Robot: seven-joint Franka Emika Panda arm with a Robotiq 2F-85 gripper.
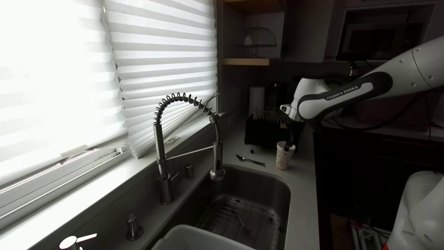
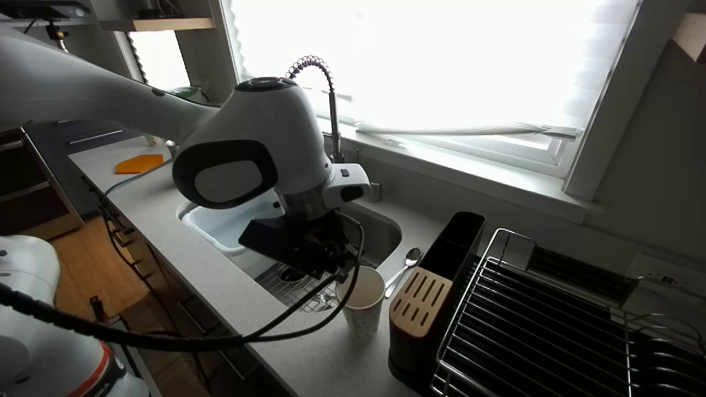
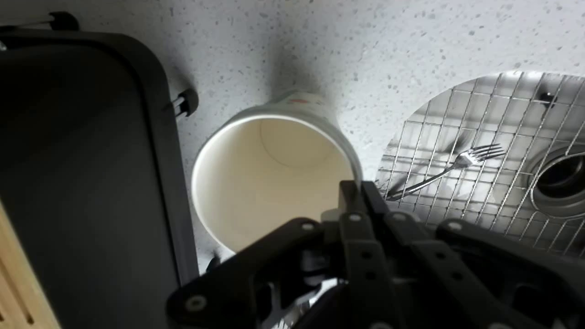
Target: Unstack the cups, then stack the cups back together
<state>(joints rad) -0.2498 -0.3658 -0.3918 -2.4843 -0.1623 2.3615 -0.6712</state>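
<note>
Pinching cup [image 3: 269, 183] by its edge, claw [image 3: 360, 189] clamped, one finger [image 3: 350, 201] inside, one outside, probably to lift without squashing.

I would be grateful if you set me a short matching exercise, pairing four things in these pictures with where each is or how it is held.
Things
1. Patterned cup
2. Coiled faucet
3. Spoon
4. Slotted wooden top

Places and states
A. Lying on the counter
B. Pinched at its rim between the fingers
C. Covering part of the black holder
D. Standing between the sink and the windowsill

Pairs: 1-B, 2-D, 3-A, 4-C
</note>
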